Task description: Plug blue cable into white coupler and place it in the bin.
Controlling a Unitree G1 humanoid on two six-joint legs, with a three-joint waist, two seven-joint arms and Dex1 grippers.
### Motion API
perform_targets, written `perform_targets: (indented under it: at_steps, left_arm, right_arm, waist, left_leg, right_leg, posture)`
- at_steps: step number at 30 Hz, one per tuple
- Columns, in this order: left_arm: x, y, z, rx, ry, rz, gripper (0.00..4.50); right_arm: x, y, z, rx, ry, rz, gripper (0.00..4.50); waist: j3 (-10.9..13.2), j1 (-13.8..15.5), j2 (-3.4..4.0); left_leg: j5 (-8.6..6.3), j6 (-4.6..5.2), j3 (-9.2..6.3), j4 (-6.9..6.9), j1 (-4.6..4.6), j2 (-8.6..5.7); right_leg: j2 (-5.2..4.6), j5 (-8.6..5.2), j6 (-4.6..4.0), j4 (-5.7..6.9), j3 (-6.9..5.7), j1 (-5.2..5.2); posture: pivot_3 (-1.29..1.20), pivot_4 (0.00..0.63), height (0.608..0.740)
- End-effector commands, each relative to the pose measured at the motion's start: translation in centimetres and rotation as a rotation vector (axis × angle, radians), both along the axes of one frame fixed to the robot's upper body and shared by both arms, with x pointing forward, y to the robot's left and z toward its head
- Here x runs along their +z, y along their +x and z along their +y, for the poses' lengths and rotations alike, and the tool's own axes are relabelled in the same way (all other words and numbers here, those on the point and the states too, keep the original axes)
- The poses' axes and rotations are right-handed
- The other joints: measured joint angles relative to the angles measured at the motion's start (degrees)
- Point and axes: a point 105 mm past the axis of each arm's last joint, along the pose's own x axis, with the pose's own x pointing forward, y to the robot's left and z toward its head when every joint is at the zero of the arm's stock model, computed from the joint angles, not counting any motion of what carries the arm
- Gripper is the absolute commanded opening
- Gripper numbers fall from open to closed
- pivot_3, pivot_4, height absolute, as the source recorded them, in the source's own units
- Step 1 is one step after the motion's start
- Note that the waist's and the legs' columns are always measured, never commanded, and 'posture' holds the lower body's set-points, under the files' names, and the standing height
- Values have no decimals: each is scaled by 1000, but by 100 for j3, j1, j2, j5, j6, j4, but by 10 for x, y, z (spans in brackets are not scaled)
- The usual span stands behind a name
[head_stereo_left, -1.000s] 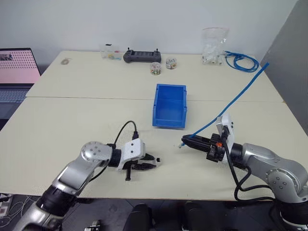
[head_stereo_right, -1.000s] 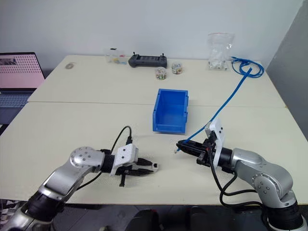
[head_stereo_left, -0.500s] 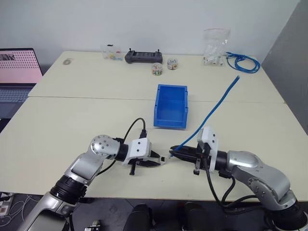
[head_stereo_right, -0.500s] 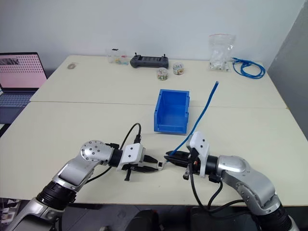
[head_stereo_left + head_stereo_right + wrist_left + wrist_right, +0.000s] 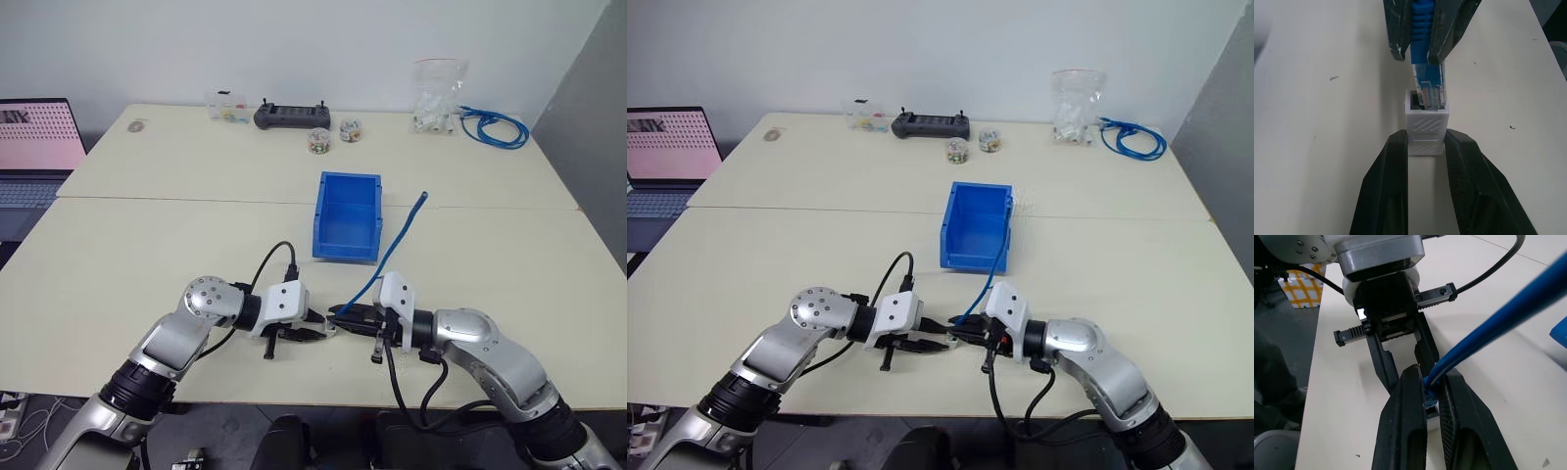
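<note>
The left gripper clamps the small white boxy plastic coupler just above the cream tabletop. The right gripper, tip to tip with it, pinches the thin bright blue cable, whose clear plug sits partly inside the coupler's dark opening. The open-top blue plastic bin stands near, behind both.
</note>
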Motion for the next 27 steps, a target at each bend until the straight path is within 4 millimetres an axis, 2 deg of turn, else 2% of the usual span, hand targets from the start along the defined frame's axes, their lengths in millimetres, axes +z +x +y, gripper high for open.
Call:
perform_targets:
  at_steps: [1, 6, 16, 27]
  left_arm:
    - [-21, -12, 4, -12, 71, 81, 759]
    - [-21, -12, 5, -7, 77, 85, 759]
    - [-20, -12, 6, -6, 79, 84, 759]
    - [-19, -11, 6, -1, 77, 79, 759]
  right_arm:
    - [6, -1, 2, 29, 5, -47, 71]
    - [8, -2, 1, 32, 2, -55, 71]
    - [-2, -2, 4, 55, -48, -79, 71]
    - [-10, -8, 3, 175, -142, -78, 64]
  waist:
    - [0, 0, 0]
    - [0, 0, 0]
    - [-1, -2, 1]
    - [-4, -3, 1]
  left_leg:
    - [0, 0, 0, 0, 0, 0]
    - [0, 0, 0, 0, 0, 0]
    - [0, 0, 1, 0, 2, 0]
    - [0, 0, 0, 1, 4, 0]
  right_leg:
    - [0, 0, 0, 0, 0, 0]
    - [0, 0, 0, 0, 0, 0]
    - [0, 0, 0, 2, 1, 0]
    - [0, 0, -1, 4, 1, 3]
  posture:
    - [0, 150, 740]
    - [0, 150, 740]
    - [0, 150, 740]
    - [0, 150, 740]
